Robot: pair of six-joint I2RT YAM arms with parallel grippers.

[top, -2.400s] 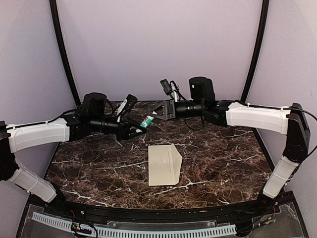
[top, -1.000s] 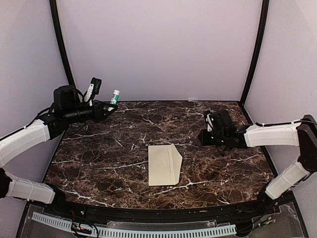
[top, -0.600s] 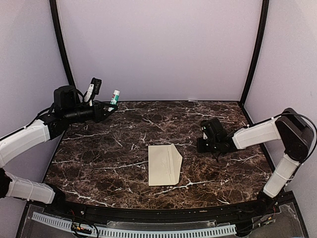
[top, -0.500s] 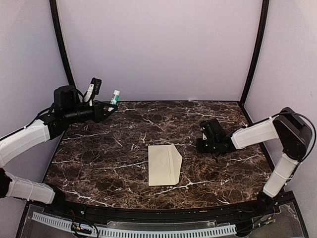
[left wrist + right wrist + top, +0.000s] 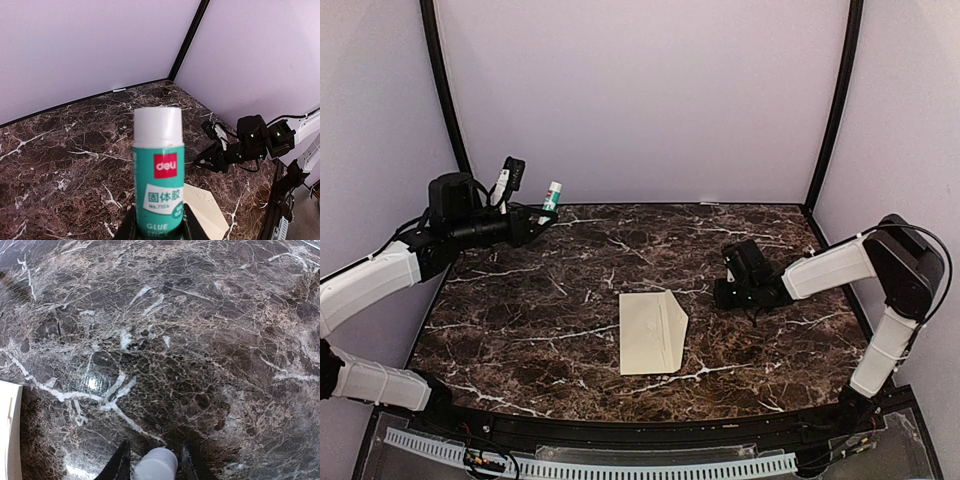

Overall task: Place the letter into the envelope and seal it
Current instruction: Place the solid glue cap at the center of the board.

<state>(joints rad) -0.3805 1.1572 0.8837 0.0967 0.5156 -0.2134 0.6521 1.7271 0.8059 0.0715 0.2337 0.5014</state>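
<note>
Right claw (image 5: 718, 296) edged closer, envelope (image 5: 650, 332) near, leftward

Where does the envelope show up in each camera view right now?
Top external: the envelope lies mid-table, between the arms.
Left wrist: at the bottom, right of centre.
Right wrist: a sliver at the lower left edge.
Shared landmark: the right gripper, off the envelope's pointed side.
</note>
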